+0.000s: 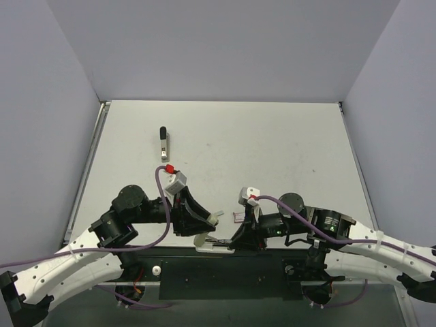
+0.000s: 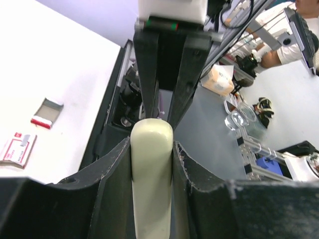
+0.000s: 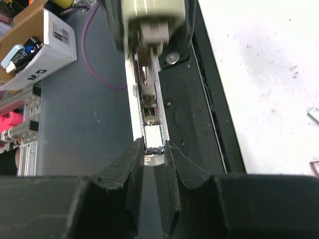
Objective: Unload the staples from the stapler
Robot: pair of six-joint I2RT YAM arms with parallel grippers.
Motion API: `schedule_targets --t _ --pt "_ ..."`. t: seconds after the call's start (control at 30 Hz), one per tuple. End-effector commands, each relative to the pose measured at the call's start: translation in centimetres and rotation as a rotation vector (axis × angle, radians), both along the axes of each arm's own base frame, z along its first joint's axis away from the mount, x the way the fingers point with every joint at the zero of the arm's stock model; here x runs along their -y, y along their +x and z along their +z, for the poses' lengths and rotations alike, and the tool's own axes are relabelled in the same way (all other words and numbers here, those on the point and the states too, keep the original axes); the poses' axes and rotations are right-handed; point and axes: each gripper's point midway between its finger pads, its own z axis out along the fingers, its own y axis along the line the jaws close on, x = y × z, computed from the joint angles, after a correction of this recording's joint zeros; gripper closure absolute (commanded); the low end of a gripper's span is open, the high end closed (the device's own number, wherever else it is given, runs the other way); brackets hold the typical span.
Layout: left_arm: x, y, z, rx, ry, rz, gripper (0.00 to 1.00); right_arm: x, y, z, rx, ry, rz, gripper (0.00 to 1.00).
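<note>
We see the stapler (image 1: 212, 243), cream-bodied with an open metal channel, held between the two arms at the near edge of the table (image 1: 272, 143). The left gripper (image 2: 152, 145) is clamped on its rounded cream end, fingers pressed to both sides, and the right gripper (image 3: 153, 148) pinches the tip of the metal channel in a narrow grip. Farther out we find a red-pink box (image 2: 17, 148) and a small grey open box (image 2: 47, 112) lying near each other on the tabletop, and a slim black-ended silver tool (image 1: 163, 142) well apart toward the far left.
</note>
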Motion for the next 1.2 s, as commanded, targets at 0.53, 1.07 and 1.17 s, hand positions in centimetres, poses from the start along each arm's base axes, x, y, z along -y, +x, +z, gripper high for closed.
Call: schedule_targets --t 0.53,1.07,1.17 --pt "0.2 2.5 4.7 0.093 -0.096 0.127 1.0 0.4 3.4 3.9 0.104 -0.008 -0.195 0.78" --pt "0.9 6.5 4.4 0.077 -0.036 0.305 1.0 1.1 8.5 6.2 0.23 -0.028 -0.445 0.87" --pt "1.3 7.4 4.0 0.067 -0.02 0.332 1.0 1.1 9.9 5.1 0.248 -0.059 -0.518 0.98"
